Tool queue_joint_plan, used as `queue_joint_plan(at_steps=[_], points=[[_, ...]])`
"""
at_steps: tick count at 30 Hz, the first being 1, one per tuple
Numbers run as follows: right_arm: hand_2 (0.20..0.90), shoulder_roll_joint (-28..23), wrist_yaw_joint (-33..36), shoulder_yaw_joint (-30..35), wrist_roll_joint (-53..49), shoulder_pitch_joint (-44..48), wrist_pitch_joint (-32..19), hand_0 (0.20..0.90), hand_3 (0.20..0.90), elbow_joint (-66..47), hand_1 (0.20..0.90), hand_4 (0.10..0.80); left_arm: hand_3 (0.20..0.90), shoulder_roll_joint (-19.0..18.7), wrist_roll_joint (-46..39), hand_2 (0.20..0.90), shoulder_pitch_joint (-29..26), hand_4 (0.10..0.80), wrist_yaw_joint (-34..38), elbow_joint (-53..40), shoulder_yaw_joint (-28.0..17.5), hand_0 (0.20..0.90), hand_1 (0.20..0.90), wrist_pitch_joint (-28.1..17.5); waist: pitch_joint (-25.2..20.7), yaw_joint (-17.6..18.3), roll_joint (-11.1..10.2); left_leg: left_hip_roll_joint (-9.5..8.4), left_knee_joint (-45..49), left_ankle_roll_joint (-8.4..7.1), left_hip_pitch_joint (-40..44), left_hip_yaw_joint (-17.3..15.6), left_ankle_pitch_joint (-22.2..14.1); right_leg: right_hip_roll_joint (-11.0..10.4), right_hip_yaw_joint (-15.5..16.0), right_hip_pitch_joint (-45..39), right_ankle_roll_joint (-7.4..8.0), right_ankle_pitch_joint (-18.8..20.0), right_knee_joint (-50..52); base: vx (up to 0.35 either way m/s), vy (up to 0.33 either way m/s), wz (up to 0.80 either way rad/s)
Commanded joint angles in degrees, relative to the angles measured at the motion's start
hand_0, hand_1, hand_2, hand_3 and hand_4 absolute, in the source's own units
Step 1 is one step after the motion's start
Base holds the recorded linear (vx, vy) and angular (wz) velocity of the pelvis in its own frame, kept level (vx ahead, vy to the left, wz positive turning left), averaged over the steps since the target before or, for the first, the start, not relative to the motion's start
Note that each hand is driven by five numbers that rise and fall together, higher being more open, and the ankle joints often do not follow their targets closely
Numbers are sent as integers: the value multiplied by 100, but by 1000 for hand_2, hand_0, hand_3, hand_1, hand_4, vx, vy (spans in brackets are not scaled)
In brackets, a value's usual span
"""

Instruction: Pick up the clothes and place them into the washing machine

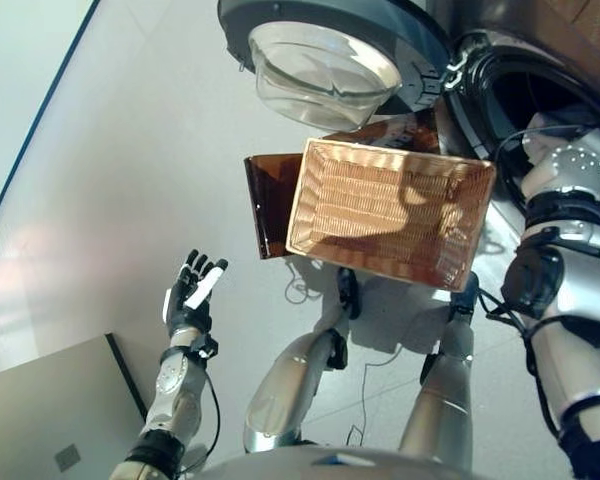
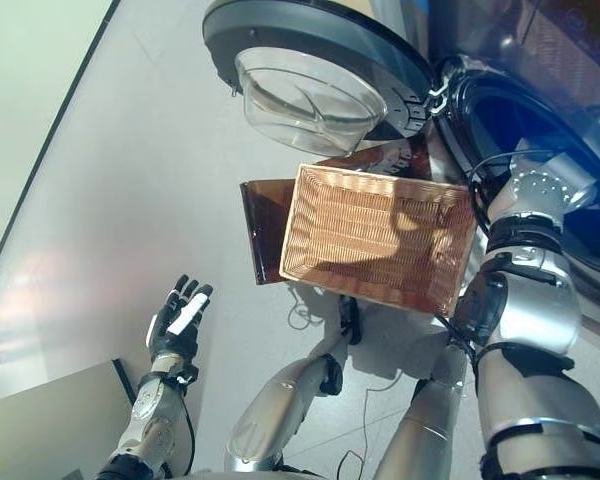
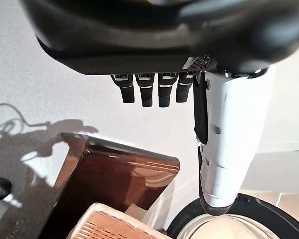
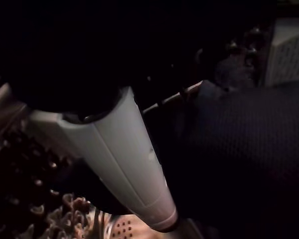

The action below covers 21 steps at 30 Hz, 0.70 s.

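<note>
My right arm reaches into the washing machine's round opening [image 1: 540, 90], so the eye views do not show that hand. In the right wrist view my right hand [image 4: 129, 164] is inside the dark drum, its white thumb cover lying beside a dark navy cloth [image 4: 244, 149]. Whether the hand holds the cloth is lost in the dark. The wicker basket [image 1: 395, 150] in front of the machine holds no clothes. My left hand [image 1: 192, 295] hangs open over the floor at the lower left, far from the basket, with nothing in it.
The machine's door [image 1: 325, 65] with its glass bowl stands swung open to the left of the opening. The basket rests on a glossy brown stand [image 1: 270, 205]. A grey box [image 1: 50, 410] sits at the lower left corner.
</note>
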<state>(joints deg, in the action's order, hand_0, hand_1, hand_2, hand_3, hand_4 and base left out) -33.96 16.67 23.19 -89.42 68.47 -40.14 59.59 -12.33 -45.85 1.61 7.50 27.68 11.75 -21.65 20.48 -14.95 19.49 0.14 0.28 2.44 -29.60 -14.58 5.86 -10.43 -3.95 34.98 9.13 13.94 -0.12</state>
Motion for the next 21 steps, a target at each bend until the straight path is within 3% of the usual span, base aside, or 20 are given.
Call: queue_joint_plan(at_steps=[1, 21], points=[[200, -1216, 34, -766, 453, 555, -176, 200, 200, -271, 200, 300, 900, -451, -259, 900, 252, 800, 50, -283, -304, 900, 900, -427, -508, -183, 593, 42, -528, -426, 126, 536, 166, 462, 149, -19, -269, -1292, 1094, 0, 0, 0], [200, -1904, 507, -1303, 1093, 1021, 264, 200, 200, 180, 200, 300, 900, -611, -812, 900, 345, 800, -50, -1390, -401, 900, 900, -527, -202, -334, 682, 54, -491, -384, -707, 518, 378, 416, 96, 1344, -319, -1562, 1871, -31, -12, 2]])
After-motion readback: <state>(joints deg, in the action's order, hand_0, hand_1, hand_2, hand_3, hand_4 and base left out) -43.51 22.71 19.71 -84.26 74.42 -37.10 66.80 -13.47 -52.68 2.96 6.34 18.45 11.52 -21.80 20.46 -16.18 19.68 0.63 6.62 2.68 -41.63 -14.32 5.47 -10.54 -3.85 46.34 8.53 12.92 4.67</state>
